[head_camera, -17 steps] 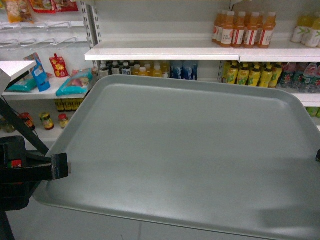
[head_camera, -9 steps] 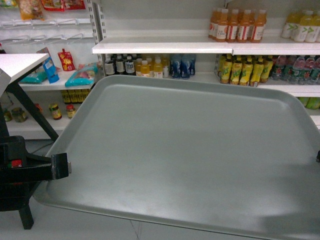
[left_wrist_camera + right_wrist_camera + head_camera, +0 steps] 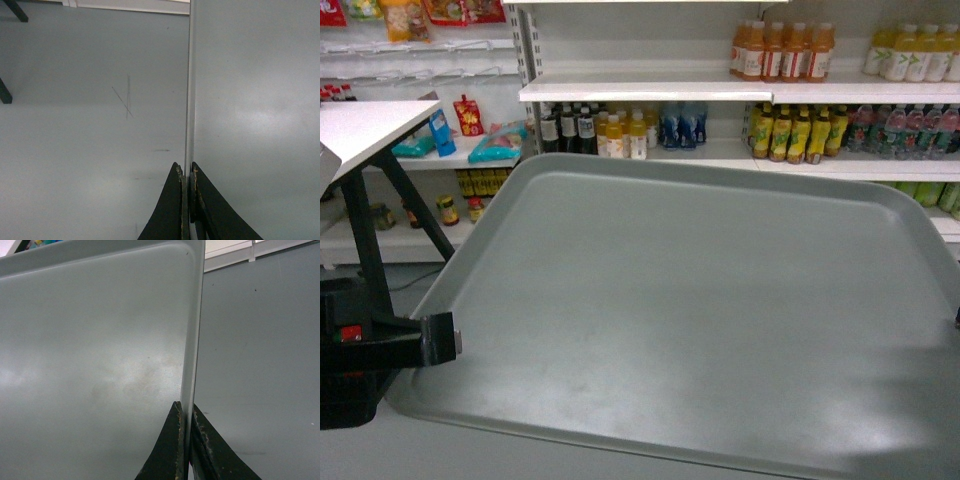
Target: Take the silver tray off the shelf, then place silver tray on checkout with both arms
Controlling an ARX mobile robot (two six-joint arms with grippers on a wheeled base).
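Observation:
The silver tray (image 3: 690,310) fills most of the head view, held level in the air in front of the shelf (image 3: 640,92). My left gripper (image 3: 442,338) is shut on its left rim, my right gripper (image 3: 957,318) barely shows at the right rim. In the left wrist view the fingers (image 3: 188,170) pinch the tray's edge (image 3: 250,100). In the right wrist view the gripper (image 3: 186,407) clamps the tray's rim (image 3: 100,365). A corner of a flat white countertop (image 3: 365,130) on black legs stands at the left, the checkout as far as I can tell.
Shelf boards behind the tray carry drink bottles (image 3: 775,50) and dark bottles (image 3: 570,125). Snack packets (image 3: 490,145) and small jars (image 3: 445,208) sit on lower left shelves. Grey floor (image 3: 90,125) lies under the tray.
The shelves and bottles have shrunk toward the middle of the head view, so I have backed away from them. More of the white countertop shows at left. Both grips on the tray are unchanged.

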